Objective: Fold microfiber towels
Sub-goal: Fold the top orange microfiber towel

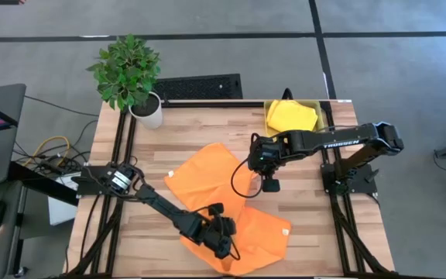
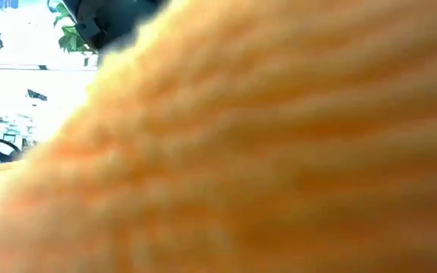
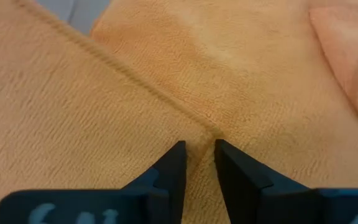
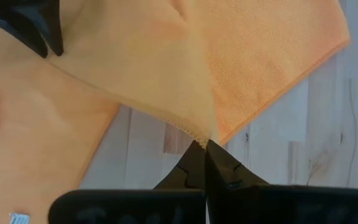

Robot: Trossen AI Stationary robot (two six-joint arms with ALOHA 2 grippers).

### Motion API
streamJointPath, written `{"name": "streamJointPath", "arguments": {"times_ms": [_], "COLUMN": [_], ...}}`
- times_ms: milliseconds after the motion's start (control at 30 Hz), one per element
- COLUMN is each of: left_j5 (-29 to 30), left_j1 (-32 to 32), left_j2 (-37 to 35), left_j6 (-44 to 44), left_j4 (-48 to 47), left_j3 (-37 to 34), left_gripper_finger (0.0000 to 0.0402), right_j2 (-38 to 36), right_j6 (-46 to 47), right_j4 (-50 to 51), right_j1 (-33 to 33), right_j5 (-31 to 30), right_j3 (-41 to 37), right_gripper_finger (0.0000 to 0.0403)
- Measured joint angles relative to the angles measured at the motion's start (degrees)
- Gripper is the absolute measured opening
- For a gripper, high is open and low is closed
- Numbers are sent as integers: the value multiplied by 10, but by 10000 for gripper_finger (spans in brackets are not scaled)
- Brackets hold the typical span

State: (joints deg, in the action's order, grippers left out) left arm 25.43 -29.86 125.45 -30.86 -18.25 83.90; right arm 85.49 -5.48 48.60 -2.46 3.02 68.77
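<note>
While the right end effector pinches a corner of an orange towel between fingers pressed tightly together, the left end effector sits low over the same orange towel near the front edge of the table. From above, the right arm reaches in from the right side toward the middle of the table, and the cloth it grips spreads out to the left and toward the front from that corner. The right wrist view shows the hemmed corner lifted off the wood, with the rest of the cloth draping away from the fingertips.

The left arm stretches diagonally from the left side toward the front centre. Its fingers stand only a narrow gap apart, with a ridge of orange cloth and a stitched hem running right up between the tips; the cloth seems nipped there, though how firm the hold is cannot be told. The orange towel lies folded over itself near the middle of the table.

Orange fabric fills nearly all of the low view, close against the lens.

A yellow towel lies bunched in a yellow bin at the back right of the table. A potted plant stands at the back left corner.
</note>
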Motion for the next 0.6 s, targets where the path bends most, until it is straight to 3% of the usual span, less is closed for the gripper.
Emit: {"name": "streamJointPath", "arguments": {"times_ms": [267,600], "left_j5": [-40,-66], "left_j1": [5,5], "left_j2": [0,2], "left_j6": [7,10], "left_j4": [27,15], "left_j3": [0,16], "left_gripper_finger": [7,25], "right_j2": [0,0], "right_j6": [1,1], "right_j4": [1,2], "right_j1": [0,0], "right_j5": [0,0], "right_j3": [0,0], "right_gripper_finger": [8,8]}}
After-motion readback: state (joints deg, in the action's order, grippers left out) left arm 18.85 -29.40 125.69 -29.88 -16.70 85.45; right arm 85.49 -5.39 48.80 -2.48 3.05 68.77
